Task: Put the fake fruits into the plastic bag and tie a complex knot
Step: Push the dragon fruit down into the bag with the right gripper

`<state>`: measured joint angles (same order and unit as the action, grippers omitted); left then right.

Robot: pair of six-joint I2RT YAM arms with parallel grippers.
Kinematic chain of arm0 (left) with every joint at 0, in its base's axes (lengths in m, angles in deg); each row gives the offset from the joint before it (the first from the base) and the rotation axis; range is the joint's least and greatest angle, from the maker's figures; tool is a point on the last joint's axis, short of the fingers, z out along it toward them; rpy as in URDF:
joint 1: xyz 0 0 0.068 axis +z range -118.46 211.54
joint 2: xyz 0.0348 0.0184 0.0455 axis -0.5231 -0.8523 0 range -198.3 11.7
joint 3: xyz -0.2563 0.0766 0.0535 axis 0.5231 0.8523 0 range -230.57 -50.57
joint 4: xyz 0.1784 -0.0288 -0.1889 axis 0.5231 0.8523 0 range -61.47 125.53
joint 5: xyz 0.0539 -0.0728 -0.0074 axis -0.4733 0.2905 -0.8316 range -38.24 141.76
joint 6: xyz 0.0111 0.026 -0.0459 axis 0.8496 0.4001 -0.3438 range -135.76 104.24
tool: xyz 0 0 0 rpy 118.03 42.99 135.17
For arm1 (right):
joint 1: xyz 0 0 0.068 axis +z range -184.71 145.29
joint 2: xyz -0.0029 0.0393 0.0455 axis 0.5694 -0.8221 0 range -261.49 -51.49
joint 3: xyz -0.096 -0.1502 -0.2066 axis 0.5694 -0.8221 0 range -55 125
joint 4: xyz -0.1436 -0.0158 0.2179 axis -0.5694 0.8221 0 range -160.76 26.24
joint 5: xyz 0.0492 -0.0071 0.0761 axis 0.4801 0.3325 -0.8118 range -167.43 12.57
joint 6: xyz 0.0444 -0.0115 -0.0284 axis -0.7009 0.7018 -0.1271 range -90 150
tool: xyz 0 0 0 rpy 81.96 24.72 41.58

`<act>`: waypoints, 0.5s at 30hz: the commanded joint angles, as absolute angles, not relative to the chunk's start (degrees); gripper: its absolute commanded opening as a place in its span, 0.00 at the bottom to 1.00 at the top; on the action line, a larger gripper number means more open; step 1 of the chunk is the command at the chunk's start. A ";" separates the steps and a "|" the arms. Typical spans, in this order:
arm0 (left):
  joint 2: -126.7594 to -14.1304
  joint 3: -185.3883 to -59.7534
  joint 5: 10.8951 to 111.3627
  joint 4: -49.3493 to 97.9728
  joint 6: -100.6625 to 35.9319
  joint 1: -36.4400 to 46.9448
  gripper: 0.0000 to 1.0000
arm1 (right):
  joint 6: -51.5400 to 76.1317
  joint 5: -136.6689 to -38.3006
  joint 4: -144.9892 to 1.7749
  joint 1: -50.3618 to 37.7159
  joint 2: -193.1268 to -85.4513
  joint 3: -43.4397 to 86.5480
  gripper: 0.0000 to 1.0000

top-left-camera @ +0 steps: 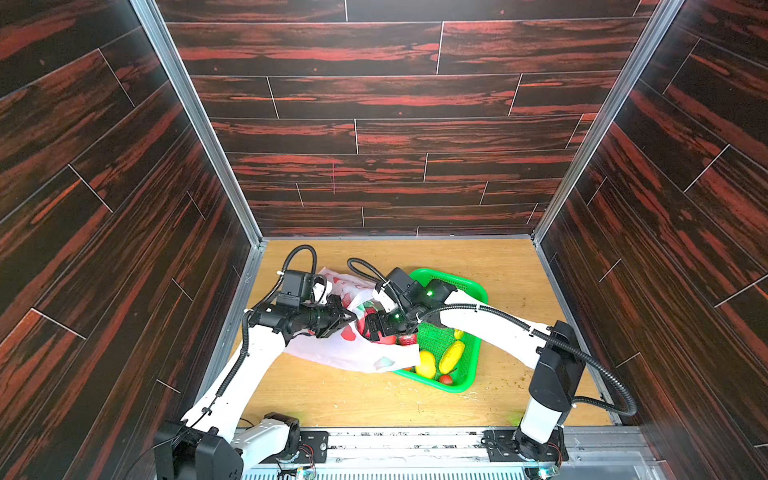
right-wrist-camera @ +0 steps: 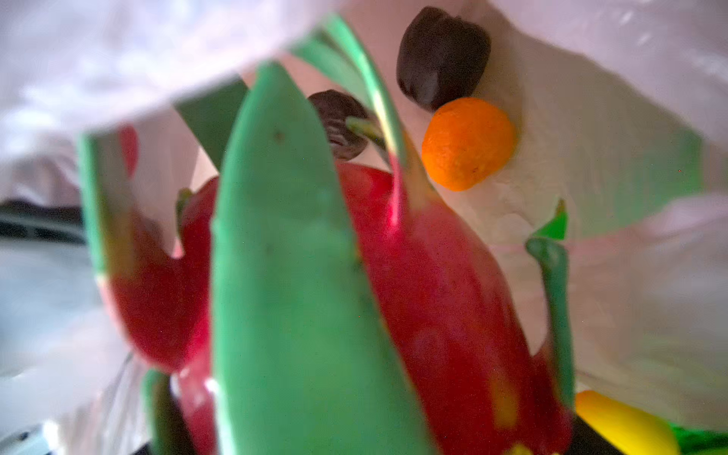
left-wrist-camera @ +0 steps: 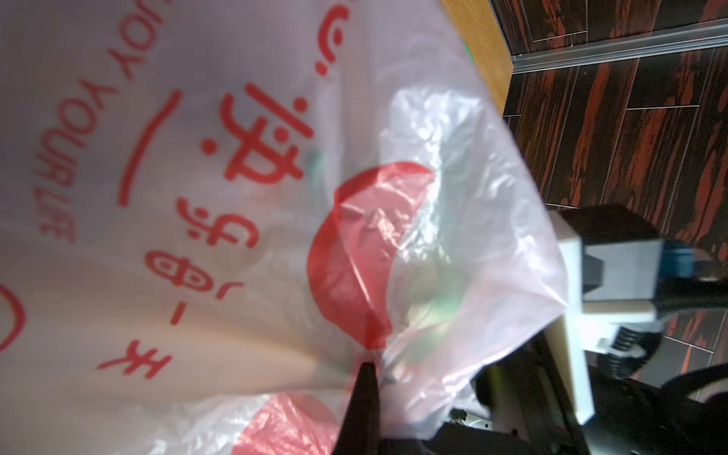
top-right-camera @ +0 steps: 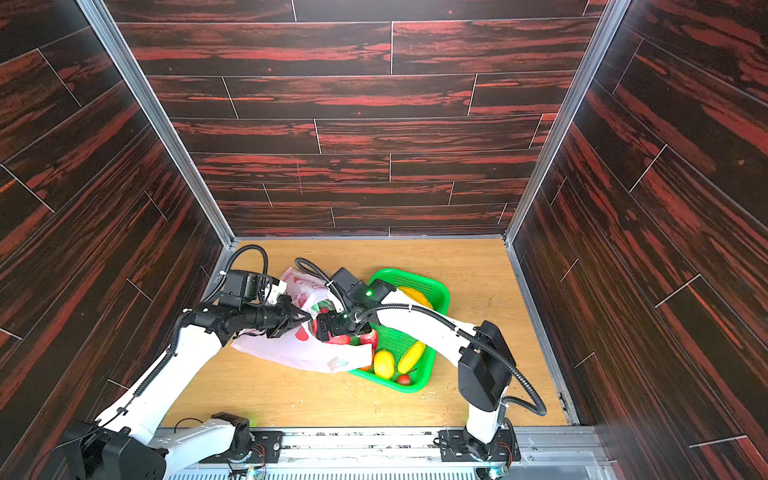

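The plastic bag (top-left-camera: 332, 353) (top-right-camera: 291, 353) lies on the wooden floor with its mouth toward the green basket. My left gripper (top-left-camera: 351, 320) (top-right-camera: 307, 319) (left-wrist-camera: 366, 366) is shut on the bag's rim and holds the mouth up. My right gripper (top-left-camera: 372, 326) (top-right-camera: 324, 328) reaches into that mouth, closed around the red-pink dragon fruit (right-wrist-camera: 433, 295) (top-left-camera: 386, 340); its fingers are hidden in the right wrist view. Deeper inside the bag (right-wrist-camera: 591, 118) lie an orange (right-wrist-camera: 467, 143) and two dark round fruits (right-wrist-camera: 441, 55). A lemon (top-left-camera: 427, 363), a long yellow fruit (top-left-camera: 452, 356) and a strawberry (top-left-camera: 446, 379) lie in the basket.
The green perforated basket (top-left-camera: 461, 386) (top-right-camera: 415, 388) sits right of the bag, partly under its lower edge and under my right arm. Dark wood-patterned walls close in three sides. A metal rail with both arm bases runs along the front edge.
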<state>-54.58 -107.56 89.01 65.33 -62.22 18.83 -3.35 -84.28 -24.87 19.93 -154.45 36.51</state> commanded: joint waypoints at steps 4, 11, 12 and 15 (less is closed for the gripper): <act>-54.13 -107.43 89.01 65.00 -62.78 18.96 0.00 | -2.96 -87.54 -27.49 20.22 -153.11 37.23 0.70; -53.70 -107.69 88.65 65.20 -62.74 18.95 0.00 | -2.04 -87.85 -28.47 21.28 -155.29 41.28 0.66; -53.56 -107.70 88.40 65.14 -62.78 18.92 0.00 | -1.94 -87.42 -28.69 21.25 -155.24 41.59 0.66; -53.26 -107.83 88.14 64.69 -63.04 19.03 0.00 | -1.76 -87.77 -29.74 21.25 -155.76 42.46 0.64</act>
